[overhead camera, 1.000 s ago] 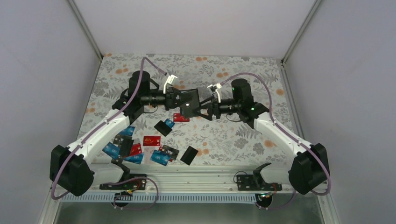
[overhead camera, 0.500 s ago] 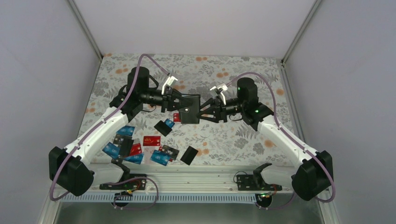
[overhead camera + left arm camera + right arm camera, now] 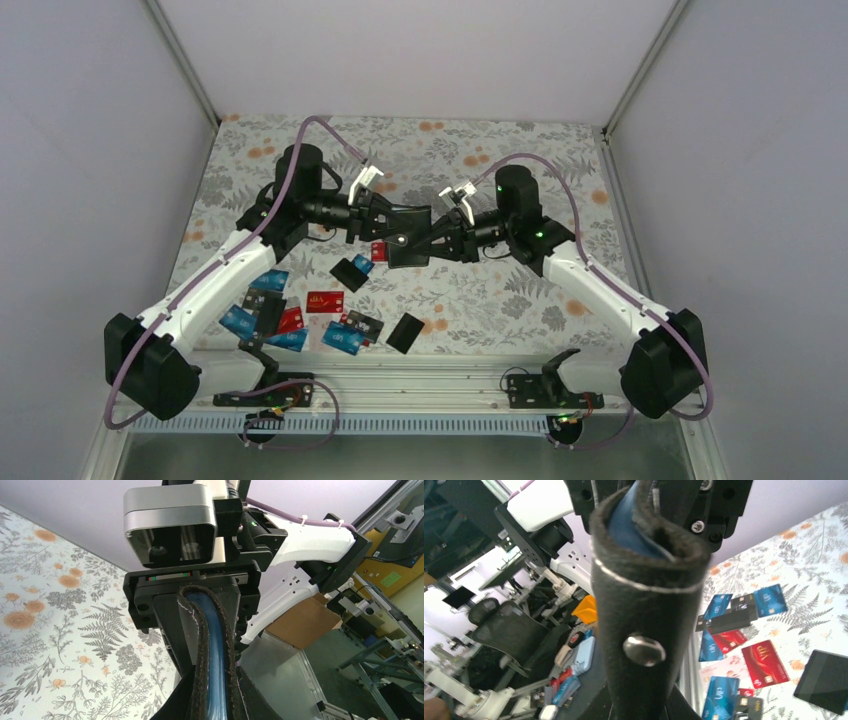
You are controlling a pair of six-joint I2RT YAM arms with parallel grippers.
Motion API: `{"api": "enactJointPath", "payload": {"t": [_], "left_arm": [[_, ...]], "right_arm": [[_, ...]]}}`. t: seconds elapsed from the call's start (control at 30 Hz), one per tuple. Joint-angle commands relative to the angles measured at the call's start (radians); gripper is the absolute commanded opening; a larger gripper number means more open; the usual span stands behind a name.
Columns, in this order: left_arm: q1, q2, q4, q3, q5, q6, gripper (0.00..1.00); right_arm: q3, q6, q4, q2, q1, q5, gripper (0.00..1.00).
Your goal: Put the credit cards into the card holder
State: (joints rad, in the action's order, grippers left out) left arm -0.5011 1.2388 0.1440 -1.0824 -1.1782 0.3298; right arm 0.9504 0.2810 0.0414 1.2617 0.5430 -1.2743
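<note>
The black card holder [image 3: 405, 236] hangs above the middle of the table, held between both arms. My left gripper [image 3: 384, 224] is shut on its left edge, and my right gripper [image 3: 430, 240] is shut on its right edge. The left wrist view shows the card holder [image 3: 212, 640] edge-on with its blue inside, pinched at my left gripper [image 3: 220, 702]. In the right wrist view the card holder [image 3: 644, 600] shows its metal snap and fills my right gripper [image 3: 644, 707]. Credit cards lie below on the cloth: a red one [image 3: 325, 301], a blue one [image 3: 342, 338] and a black one [image 3: 405, 332].
More cards cluster at the front left [image 3: 255, 312], and a red one [image 3: 349, 273] lies partly under the holder. The right wrist view shows a red card [image 3: 765, 663], a blue card [image 3: 716, 697] and a black card [image 3: 824, 680]. A metal rail [image 3: 420, 375] runs along the near edge.
My right gripper moved left onto the card holder's right edge and closed on it. My left gripper kept its grip and tilted the holder slightly.
</note>
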Motion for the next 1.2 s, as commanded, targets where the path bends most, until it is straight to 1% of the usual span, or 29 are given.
{"api": "enactJointPath", "payload": {"t": [0.0,0.03,0.13,0.2,0.23,0.27,0.3,0.33,0.4,0.47,0.57,0.63,0.73,0.83,1.07,1.17], "left_arm": [[-0.012,0.0,-0.048,-0.02,0.014,0.012,0.05],[-0.012,-0.004,-0.046,-0.017,0.038,0.014,0.08],[-0.012,-0.015,-0.005,-0.022,0.154,-0.007,0.32],[-0.013,-0.03,0.053,-0.031,0.277,-0.038,0.6],[-0.011,-0.038,0.077,-0.034,0.331,-0.053,0.71],[-0.013,-0.044,0.097,-0.036,0.396,-0.066,0.8],[-0.013,-0.05,0.118,-0.038,0.482,-0.076,0.88],[-0.013,-0.055,0.134,-0.039,0.55,-0.09,0.92],[-0.024,-0.068,0.163,-0.037,0.683,-0.11,0.95],[-0.054,-0.074,0.181,-0.032,0.815,-0.127,0.97],[-0.11,-0.077,0.189,-0.019,0.975,-0.135,0.97],[-0.144,-0.082,0.176,0.002,1.055,-0.132,0.95],[-0.163,-0.061,0.181,0.017,1.1,-0.131,0.92],[-0.187,-0.033,0.188,0.031,1.128,-0.132,0.92],[-0.224,0.009,0.158,0.078,1.128,-0.115,0.92],[-0.236,0.03,0.15,0.082,1.149,-0.109,0.91]], "right_arm": [[0.028,-0.006,0.001,0.009,0.02,0.025,0.06],[0.029,-0.004,0.005,0.009,0.02,0.038,0.05],[0.039,0.011,0.042,0.005,0.021,0.118,0.04],[0.048,0.029,0.079,0.008,0.02,0.203,0.04],[0.053,0.04,0.099,0.009,0.019,0.245,0.04],[0.057,0.054,0.12,0.012,0.019,0.293,0.04],[0.063,0.068,0.145,0.016,0.018,0.343,0.04],[0.068,0.084,0.164,0.022,0.019,0.39,0.04],[0.076,0.13,0.203,0.035,0.019,0.488,0.04],[0.077,0.171,0.231,0.054,0.02,0.55,0.04],[0.074,0.201,0.253,0.074,0.019,0.586,0.04],[0.075,0.212,0.265,0.078,0.018,0.61,0.04],[0.086,0.212,0.273,0.084,0.02,0.612,0.04],[0.098,0.207,0.281,0.09,0.019,0.604,0.04],[0.109,0.195,0.292,0.097,0.02,0.613,0.04],[0.109,0.19,0.291,0.103,0.019,0.608,0.04]]}}
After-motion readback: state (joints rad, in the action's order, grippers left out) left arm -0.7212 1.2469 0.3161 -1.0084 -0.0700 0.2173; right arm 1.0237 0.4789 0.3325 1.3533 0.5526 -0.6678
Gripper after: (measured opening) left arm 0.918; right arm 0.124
